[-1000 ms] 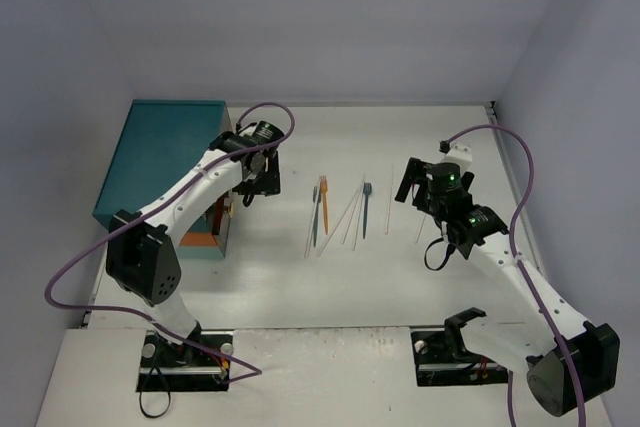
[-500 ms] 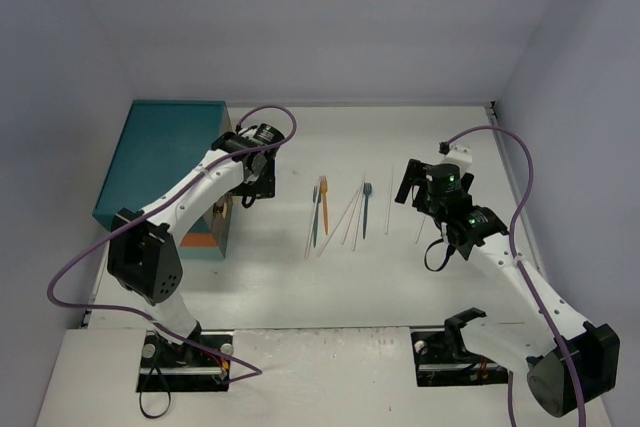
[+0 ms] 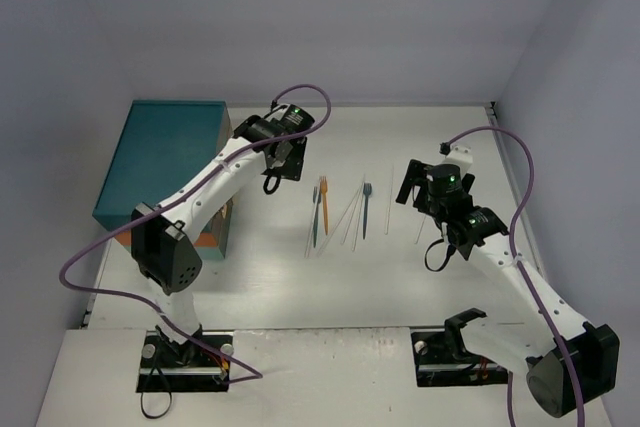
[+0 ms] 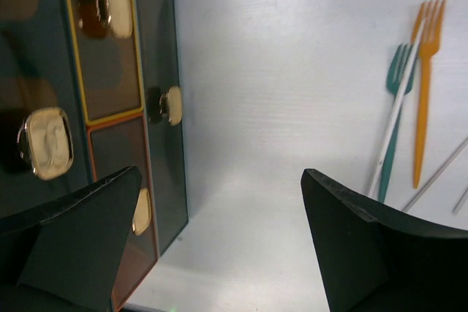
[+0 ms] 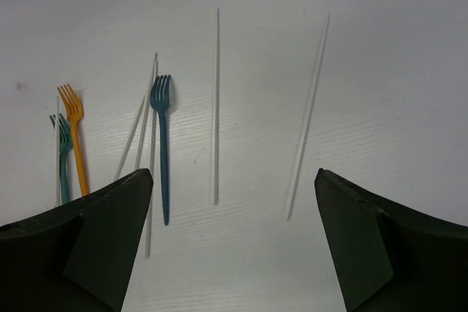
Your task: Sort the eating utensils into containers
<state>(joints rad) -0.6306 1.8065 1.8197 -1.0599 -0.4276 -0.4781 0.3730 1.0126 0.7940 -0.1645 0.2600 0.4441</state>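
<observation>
The white table (image 3: pixel 300 287) carries the teal chest (image 3: pixel 165 157) at its far left. The chest's front faces the utensils laid out to its right. All the drawers (image 4: pixel 110 56) seen on that front are pushed in, so their contents cannot be seen. The left gripper (image 4: pixel 219 173) hangs just off the chest's front, its jaws spread wide and holding nothing. The right gripper (image 5: pixel 232 173) is well away from the chest, beyond the utensils, its jaws likewise gaping and empty. No utensil sits in or on the chest. Nearest it lie a teal fork (image 4: pixel 391 107) and an orange fork (image 4: pixel 426 85) side by side. A blue fork (image 5: pixel 161 144) and pale chopsticks (image 5: pixel 216 107) lie farther out. Small gold handles (image 4: pixel 45 142) dot the drawer fronts.
</observation>
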